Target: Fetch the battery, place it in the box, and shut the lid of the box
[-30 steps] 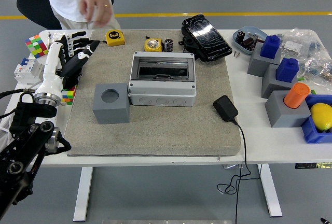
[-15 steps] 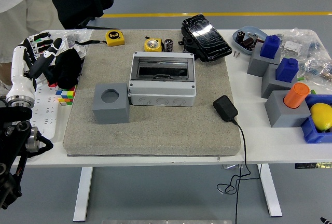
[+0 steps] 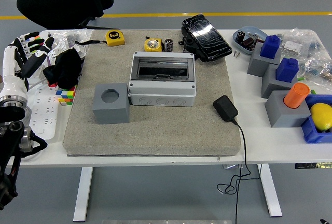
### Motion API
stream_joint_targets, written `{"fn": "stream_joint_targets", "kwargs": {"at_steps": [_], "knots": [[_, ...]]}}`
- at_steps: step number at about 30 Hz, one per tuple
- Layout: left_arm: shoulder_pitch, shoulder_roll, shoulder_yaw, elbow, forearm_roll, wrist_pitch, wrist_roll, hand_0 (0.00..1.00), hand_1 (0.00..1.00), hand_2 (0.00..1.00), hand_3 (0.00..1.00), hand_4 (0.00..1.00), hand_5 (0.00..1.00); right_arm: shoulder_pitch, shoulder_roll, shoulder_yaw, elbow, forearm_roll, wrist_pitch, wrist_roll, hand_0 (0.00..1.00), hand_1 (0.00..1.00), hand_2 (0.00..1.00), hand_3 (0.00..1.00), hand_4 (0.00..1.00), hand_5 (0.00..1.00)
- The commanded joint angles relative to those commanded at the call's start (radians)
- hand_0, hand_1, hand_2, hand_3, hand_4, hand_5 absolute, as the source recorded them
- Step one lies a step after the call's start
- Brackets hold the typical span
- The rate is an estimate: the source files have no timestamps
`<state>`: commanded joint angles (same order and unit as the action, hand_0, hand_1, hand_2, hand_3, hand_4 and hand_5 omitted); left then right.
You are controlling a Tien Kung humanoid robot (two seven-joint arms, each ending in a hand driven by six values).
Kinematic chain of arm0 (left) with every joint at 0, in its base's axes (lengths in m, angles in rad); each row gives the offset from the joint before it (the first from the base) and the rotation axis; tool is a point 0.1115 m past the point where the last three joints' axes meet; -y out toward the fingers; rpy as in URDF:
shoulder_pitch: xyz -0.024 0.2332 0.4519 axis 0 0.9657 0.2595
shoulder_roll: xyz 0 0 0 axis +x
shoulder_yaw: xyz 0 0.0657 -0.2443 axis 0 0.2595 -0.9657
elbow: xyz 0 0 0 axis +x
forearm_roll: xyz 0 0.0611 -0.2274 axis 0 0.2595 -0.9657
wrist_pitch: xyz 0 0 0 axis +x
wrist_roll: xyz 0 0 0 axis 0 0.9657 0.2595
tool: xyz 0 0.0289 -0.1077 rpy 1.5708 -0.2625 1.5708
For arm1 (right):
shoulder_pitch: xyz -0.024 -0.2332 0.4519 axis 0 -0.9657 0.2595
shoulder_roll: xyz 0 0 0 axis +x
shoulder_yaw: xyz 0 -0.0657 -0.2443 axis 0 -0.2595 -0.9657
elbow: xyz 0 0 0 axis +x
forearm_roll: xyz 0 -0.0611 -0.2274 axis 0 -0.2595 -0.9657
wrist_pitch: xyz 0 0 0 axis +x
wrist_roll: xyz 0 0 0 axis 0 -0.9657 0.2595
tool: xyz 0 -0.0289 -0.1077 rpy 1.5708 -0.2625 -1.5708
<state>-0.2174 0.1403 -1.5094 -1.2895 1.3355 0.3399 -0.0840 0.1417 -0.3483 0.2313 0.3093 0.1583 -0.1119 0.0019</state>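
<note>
The battery (image 3: 168, 45) is a small black cylinder standing at the back of the grey mat (image 3: 155, 130), just right of a yellow tape measure (image 3: 153, 44). In front of it sits the grey box (image 3: 162, 93), its smoky clear lid (image 3: 162, 69) lying flat on top. My left hand (image 3: 31, 52) hovers at the table's far left edge, well away from both. Its fingers are spread and hold nothing. The right arm is out of view.
A grey cube with a round hole (image 3: 111, 102) stands left of the box, and a black adapter (image 3: 225, 108) with its cable lies to the right. A black pack (image 3: 206, 36) lies behind. A black bundle (image 3: 65, 68) and a power strip (image 3: 41, 111) are beside my hand. Grey blocks (image 3: 270, 73) crowd the right.
My left arm has pulled back leftward, from the mat's left edge to the table's edge. The person at the top left has gone out of view.
</note>
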Motion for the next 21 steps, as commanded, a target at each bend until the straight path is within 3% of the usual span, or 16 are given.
{"fn": "stream_joint_targets", "kwargs": {"at_steps": [21], "knots": [[0.003, 0.000, -0.028, -0.012, 0.017, -0.013, 0.012, 0.573, 0.642, 0.659, 0.694, 0.987, 0.471, 0.010, -0.007, 0.016, 0.002, -0.015, -0.002, -0.006, 0.579, 0.628, 0.657, 0.551, 0.951, 0.481]]}}
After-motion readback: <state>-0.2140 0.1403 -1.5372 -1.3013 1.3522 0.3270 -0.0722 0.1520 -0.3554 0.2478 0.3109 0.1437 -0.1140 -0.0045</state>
